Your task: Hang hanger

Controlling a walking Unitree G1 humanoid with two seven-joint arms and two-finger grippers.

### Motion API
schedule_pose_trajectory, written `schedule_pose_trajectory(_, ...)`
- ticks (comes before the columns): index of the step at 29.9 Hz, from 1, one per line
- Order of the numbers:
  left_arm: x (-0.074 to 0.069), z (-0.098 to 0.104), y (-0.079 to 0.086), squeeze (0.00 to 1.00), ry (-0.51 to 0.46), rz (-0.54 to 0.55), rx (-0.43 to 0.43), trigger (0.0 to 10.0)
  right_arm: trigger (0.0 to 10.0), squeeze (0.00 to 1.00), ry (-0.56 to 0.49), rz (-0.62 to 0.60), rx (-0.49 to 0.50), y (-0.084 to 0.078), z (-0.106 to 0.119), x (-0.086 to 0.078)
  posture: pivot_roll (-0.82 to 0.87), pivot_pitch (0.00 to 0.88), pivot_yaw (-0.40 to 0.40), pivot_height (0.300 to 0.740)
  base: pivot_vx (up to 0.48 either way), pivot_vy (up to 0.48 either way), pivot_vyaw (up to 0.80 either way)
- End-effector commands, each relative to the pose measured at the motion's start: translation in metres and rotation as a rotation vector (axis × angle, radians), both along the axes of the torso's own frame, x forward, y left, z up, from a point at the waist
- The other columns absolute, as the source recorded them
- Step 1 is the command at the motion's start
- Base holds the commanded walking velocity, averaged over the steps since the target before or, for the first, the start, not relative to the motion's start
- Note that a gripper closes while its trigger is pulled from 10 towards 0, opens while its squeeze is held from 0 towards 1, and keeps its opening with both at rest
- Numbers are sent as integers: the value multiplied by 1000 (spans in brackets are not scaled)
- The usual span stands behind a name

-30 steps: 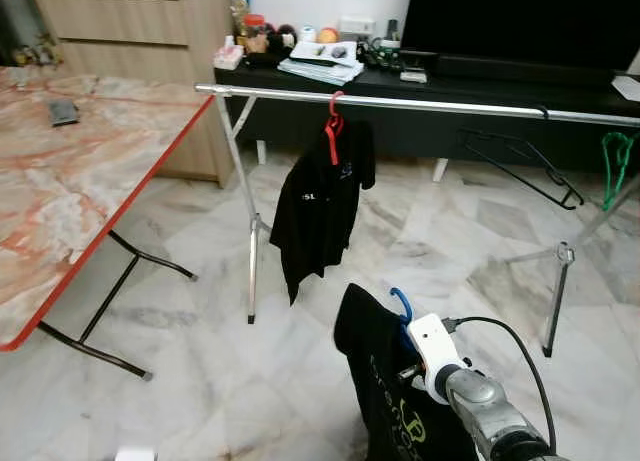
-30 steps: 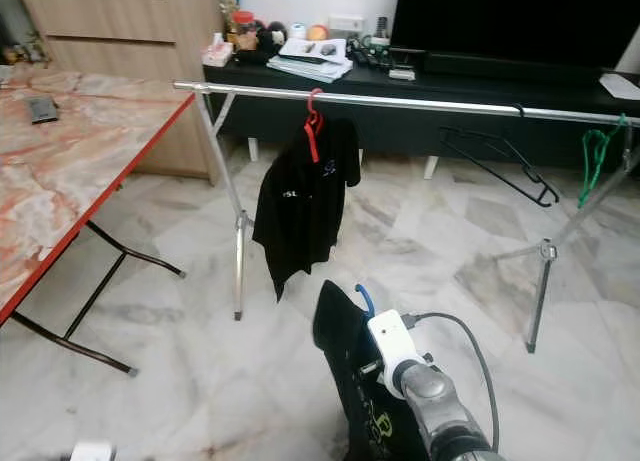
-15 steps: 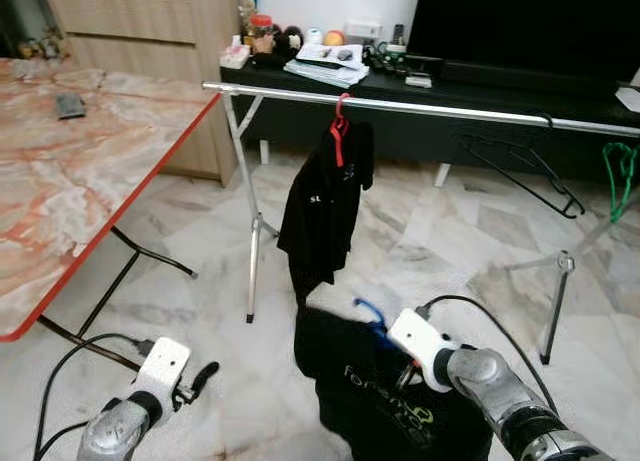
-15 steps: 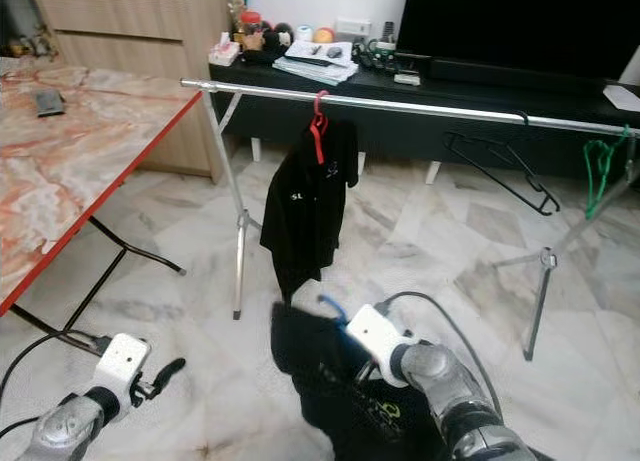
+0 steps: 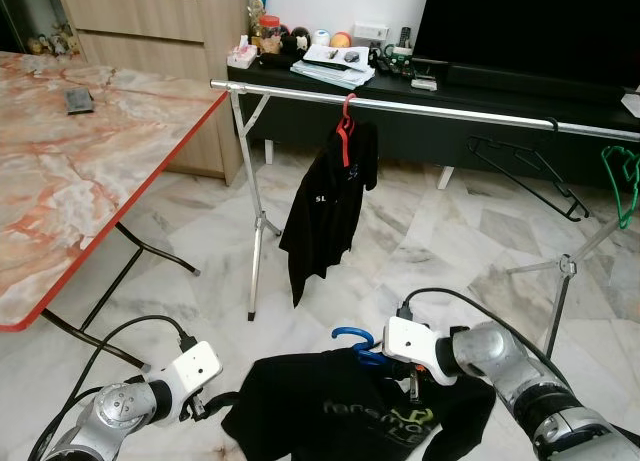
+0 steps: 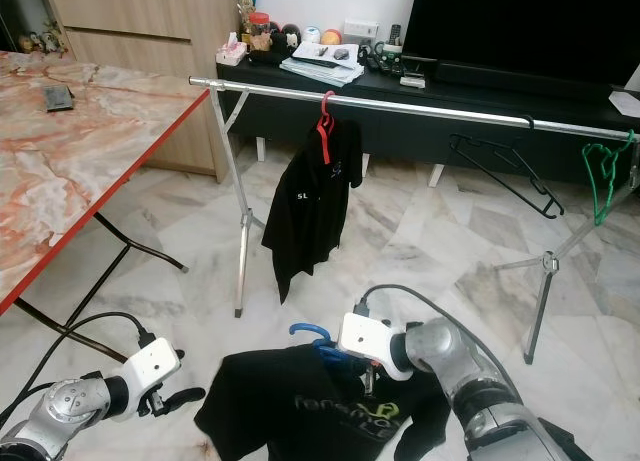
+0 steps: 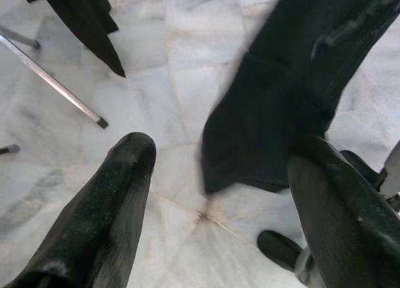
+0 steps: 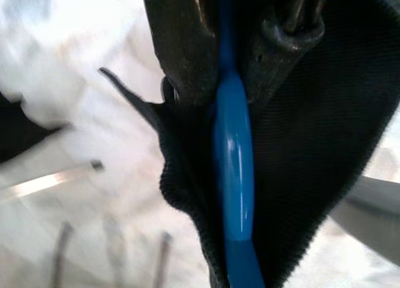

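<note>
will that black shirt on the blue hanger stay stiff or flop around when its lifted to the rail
Likely floppy: the black shirt drapes in folds, spread wide below the right gripper. The blue hanger looks rigid, so its hook should hold shape. Probably light; expect the fabric to swing.

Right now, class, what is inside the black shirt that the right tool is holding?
A blue hanger: its hook sticks out of the black shirt by the right tool. The shirt covers the hanger's arms.

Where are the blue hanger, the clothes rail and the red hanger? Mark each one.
blue hanger (image 5: 352, 337), left eye view, on its hook, above the black shirt.
clothes rail (image 5: 450, 111), left eye view, on the bare horizontal silver bar.
red hanger (image 6: 324, 121), right eye view, on its neck, just below the bar.
</note>
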State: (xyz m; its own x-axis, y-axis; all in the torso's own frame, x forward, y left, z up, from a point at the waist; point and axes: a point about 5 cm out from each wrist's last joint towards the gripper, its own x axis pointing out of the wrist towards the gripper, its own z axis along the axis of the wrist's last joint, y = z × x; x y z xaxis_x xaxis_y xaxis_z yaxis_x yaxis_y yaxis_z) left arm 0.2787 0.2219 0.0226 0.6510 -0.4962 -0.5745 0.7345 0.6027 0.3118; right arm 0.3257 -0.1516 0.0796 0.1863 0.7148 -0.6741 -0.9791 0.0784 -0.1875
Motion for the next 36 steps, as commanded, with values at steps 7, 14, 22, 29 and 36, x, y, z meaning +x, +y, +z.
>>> schedule_pose_trajectory(7,4,-2,-9,0,46,10,-52,10000,10000,0,-52,135,57,2,28,4,130,76,-110,740,0,0,0)
schedule_pose_trajectory(14,6,-3,-10,0,50,44,-69,4353,10000,0,-56,161,94,5,33,3,123,76,-116,740,0,0,0)
schedule_pose_trajectory(22,5,-4,-10,0,58,47,-83,0,10000,0,-64,163,94,3,36,4,122,75,-119,740,0,0,0)
schedule_pose_trajectory(29,8,0,-8,0,39,62,-85,0,10000,0,-62,155,88,3,35,4,128,63,-120,740,0,0,0)
schedule_pose_trajectory(36,11,3,-6,0,26,72,-91,0,10000,0,-65,148,84,3,34,4,129,50,-117,740,0,0,0)
